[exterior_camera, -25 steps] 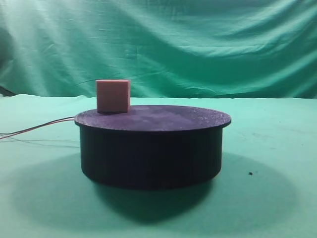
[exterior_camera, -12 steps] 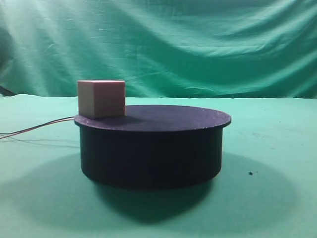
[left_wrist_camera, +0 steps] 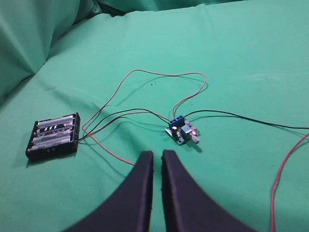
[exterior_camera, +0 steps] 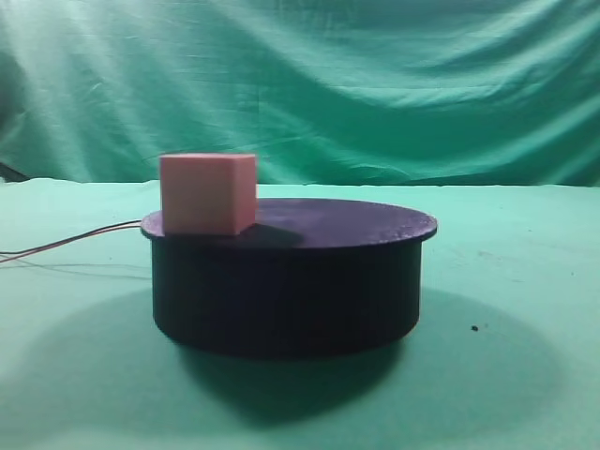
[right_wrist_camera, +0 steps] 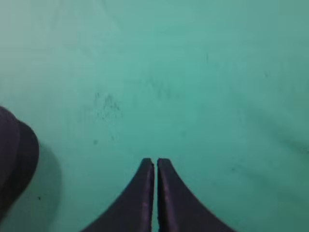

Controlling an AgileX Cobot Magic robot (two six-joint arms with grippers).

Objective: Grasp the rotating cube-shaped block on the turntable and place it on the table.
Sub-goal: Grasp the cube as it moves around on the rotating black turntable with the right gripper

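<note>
The pinkish cube-shaped block [exterior_camera: 206,194] sits on the left edge of the black turntable [exterior_camera: 286,281], which stands on the green table [exterior_camera: 525,309]. Neither gripper shows in the exterior high view. In the left wrist view my left gripper [left_wrist_camera: 157,153] hovers over green cloth, its fingers nearly together with nothing between them. My right gripper [right_wrist_camera: 155,161] is shut and empty above bare cloth. A dark curved edge of the turntable [right_wrist_camera: 14,159] shows at the left of the right wrist view. The block is not in either wrist view.
A black battery holder [left_wrist_camera: 53,137] and a small blue circuit board [left_wrist_camera: 182,130] lie ahead of the left gripper, joined by red and black wires [left_wrist_camera: 145,73]. Wires [exterior_camera: 70,244] run off the turntable's left side. A wrinkled green curtain [exterior_camera: 328,84] hangs behind.
The block has travelled with the turning disc, first out to the left rim, then nearer the camera and slightly right, and looks larger. Its faces have turned.
</note>
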